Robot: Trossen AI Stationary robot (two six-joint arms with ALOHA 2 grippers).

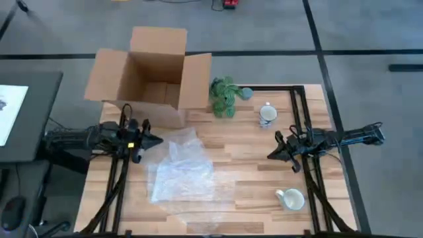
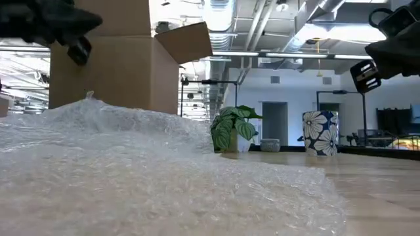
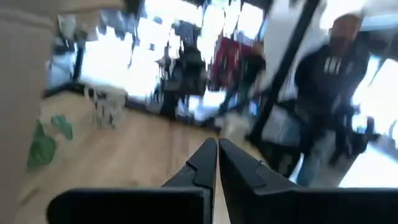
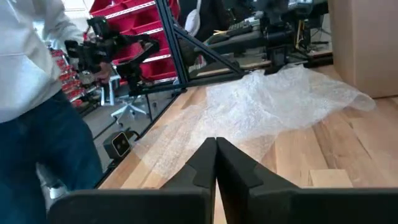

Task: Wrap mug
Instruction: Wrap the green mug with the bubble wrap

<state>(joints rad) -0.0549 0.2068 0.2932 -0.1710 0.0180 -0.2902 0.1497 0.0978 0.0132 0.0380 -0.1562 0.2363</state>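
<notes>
Clear bubble wrap (image 1: 180, 173) lies spread toward the desk's left; flowered mug (image 1: 267, 114) near the back-right corner. Both left gripper (image 1: 151, 140) and right gripper (image 1: 273, 153) pressed together, empty. I'd open right wide, grab the mug's rim squarely.

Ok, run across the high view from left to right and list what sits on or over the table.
Left end effector → crumpled clear bubble wrap sheet → small green leafy plant → white floral mug → right end effector. The open brown cardboard box and the second white mug overlap others, so they are left out.
</notes>
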